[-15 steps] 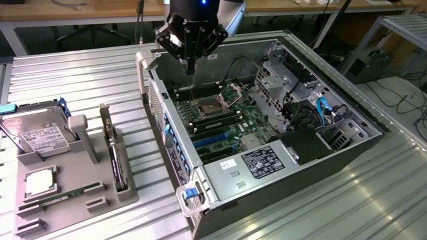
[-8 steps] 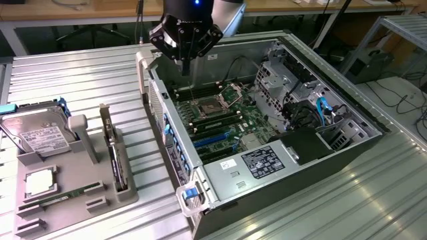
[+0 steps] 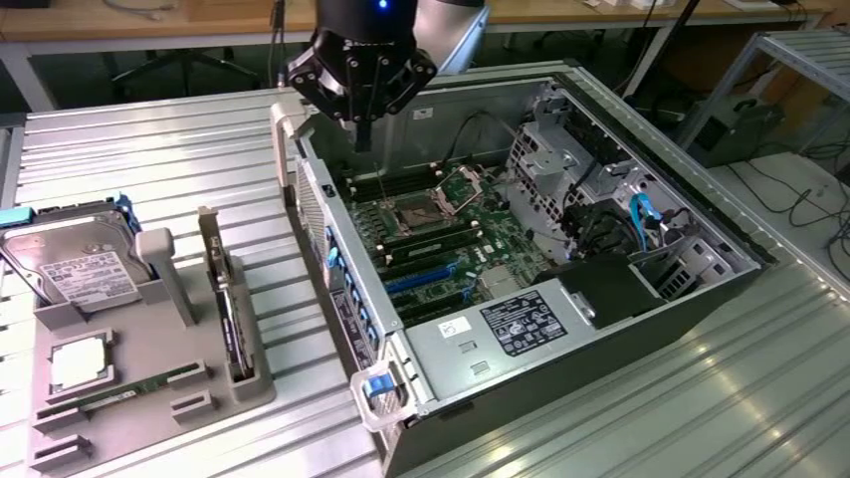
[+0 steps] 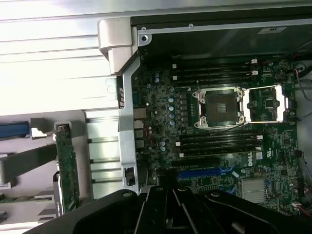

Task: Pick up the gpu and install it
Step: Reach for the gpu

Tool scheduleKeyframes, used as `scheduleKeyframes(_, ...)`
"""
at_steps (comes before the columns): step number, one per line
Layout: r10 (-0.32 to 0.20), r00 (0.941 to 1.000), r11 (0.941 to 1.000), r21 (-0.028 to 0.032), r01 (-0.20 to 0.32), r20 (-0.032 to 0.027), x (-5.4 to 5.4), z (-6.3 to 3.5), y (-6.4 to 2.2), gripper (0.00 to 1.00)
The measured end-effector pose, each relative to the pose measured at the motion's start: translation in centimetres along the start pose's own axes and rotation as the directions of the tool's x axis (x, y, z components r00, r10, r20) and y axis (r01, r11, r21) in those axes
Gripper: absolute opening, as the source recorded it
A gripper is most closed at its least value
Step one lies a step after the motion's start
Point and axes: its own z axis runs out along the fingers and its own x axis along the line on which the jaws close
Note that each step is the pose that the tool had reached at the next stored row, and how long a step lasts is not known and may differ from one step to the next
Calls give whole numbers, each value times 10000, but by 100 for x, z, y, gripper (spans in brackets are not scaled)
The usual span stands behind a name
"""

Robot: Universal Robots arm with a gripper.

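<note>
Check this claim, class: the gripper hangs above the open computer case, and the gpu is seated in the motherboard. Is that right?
Not quite. The gripper does hang above the open computer case, but the gpu is not in the motherboard. It stands on edge in the grey tray beside the case, as the exterior view shows.

Open computer case [image 3: 598, 393], bare motherboard [image 3: 459, 234], hard drive [image 3: 74, 264], grey parts tray [image 3: 149, 347]
</note>
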Motion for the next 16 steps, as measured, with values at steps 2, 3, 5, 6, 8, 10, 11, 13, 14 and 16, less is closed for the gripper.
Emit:
scheduleKeyframes(2,0,10000,10000,1,0,0,16,-1,-1,11)
scheduleKeyframes(3,0,10000,10000,0,0,0,25,-1,-2,11)
scheduleKeyframes(5,0,10000,10000,0,0,0,48,-1,-4,11)
scheduleKeyframes(6,0,10000,10000,0,0,0,59,-2,-5,11)
scheduleKeyframes(8,-1,10000,10000,0,1,0,80,-2,-6,11)
scheduleKeyframes(10,-1,10000,10000,-1,1,1,107,-3,-8,11)
scheduleKeyframes(11,0,10000,10000,0,0,0,115,-3,-9,11)
scheduleKeyframes(13,-1,10000,10000,0,1,-1,133,-4,-10,11)
scheduleKeyframes(14,0,10000,10000,0,0,0,141,-4,-11,11)
scheduleKeyframes(16,-1,10000,10000,0,1,0,156,-4,-12,11)
